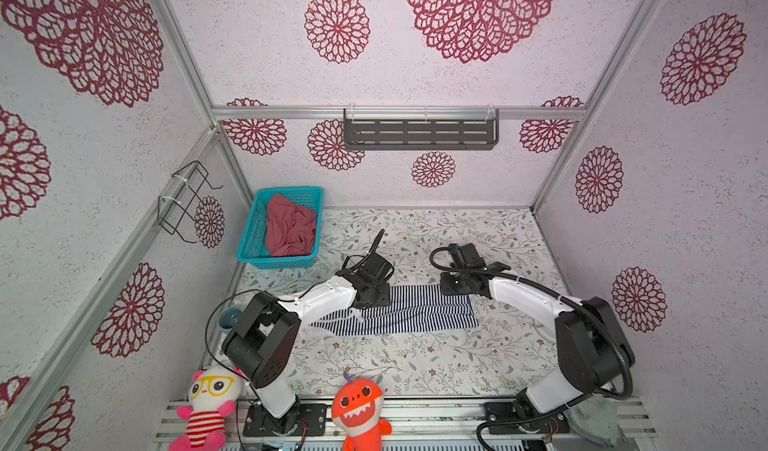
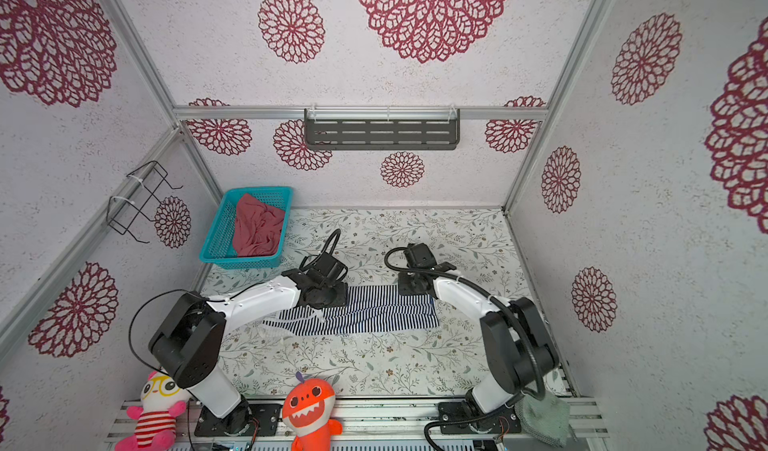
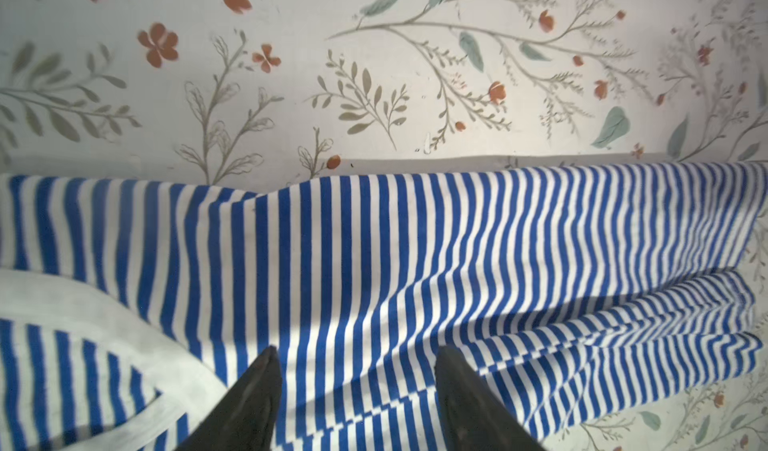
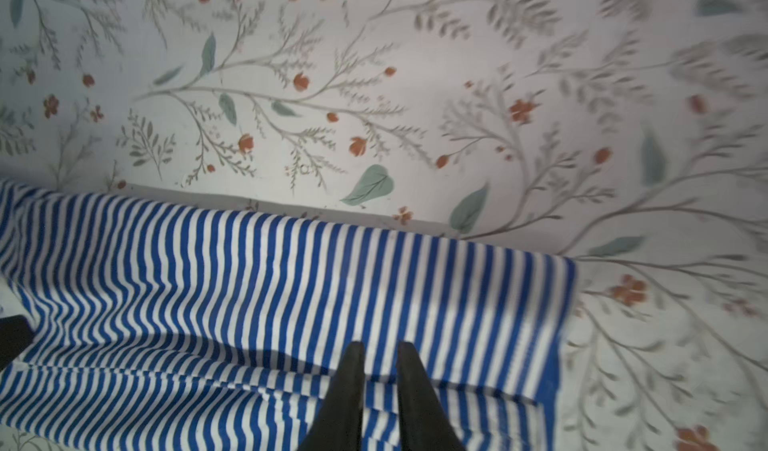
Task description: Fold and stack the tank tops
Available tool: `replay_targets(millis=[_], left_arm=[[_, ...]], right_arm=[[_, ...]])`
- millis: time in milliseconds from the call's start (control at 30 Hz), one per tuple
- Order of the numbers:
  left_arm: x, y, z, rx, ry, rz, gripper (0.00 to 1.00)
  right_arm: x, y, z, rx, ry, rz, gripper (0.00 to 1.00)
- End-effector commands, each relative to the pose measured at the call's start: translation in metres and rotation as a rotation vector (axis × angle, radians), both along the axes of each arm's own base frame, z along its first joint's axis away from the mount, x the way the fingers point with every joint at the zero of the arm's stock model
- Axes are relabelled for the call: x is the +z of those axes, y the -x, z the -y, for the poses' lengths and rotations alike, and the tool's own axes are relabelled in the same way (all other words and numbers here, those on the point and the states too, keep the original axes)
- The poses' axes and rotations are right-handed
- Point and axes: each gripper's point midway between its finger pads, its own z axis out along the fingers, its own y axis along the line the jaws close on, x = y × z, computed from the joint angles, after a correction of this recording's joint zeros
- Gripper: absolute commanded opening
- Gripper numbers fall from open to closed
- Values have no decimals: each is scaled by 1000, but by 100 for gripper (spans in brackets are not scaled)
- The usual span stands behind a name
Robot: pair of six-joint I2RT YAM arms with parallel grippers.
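Left wrist view gives you the left gripper with its two dark fingers spread wide, poised over the striped tank top; flat navy-and-white cloth shows between them and nothing is caught there. A white-trimmed strap curves beside one finger. From the right wrist view, the right gripper has its fingers drawn close with only a slim gap, tips at the edge of a folded-over layer near the hem end. You cannot tell from here whether they nip the cloth. In both top views the striped top lies as a long, narrow band across the middle of the floral-covered table. Its strap end sits under the left arm and its hem end points toward the right arm. Both grippers sit along its far edge, well apart from each other. Your second garment, the rose-red tank top, lies crumpled inside the teal basket at the far left corner of the table. At the front rail you have a pink-and-white plush with yellow glasses and an orange shark plush. A fuzzy grey-green cloth lies by the base of the right arm.
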Motion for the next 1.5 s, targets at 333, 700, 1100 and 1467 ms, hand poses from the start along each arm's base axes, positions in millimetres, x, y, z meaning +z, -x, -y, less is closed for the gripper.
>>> replay_targets(millis=[333, 700, 1100, 1467], left_arm=[[-51, 35, -44, 96, -58, -138, 65], [-7, 14, -38, 59, -125, -57, 64], [-57, 24, -34, 97, -98, -171, 64], [-73, -30, 36, -80, -21, -193, 67]], right_arm=[[-52, 90, 49, -68, 58, -249, 14], [32, 32, 48, -64, 34, -62, 16], [-41, 38, 52, -105, 113, -169, 16], [-52, 135, 111, -334, 140, -284, 20]])
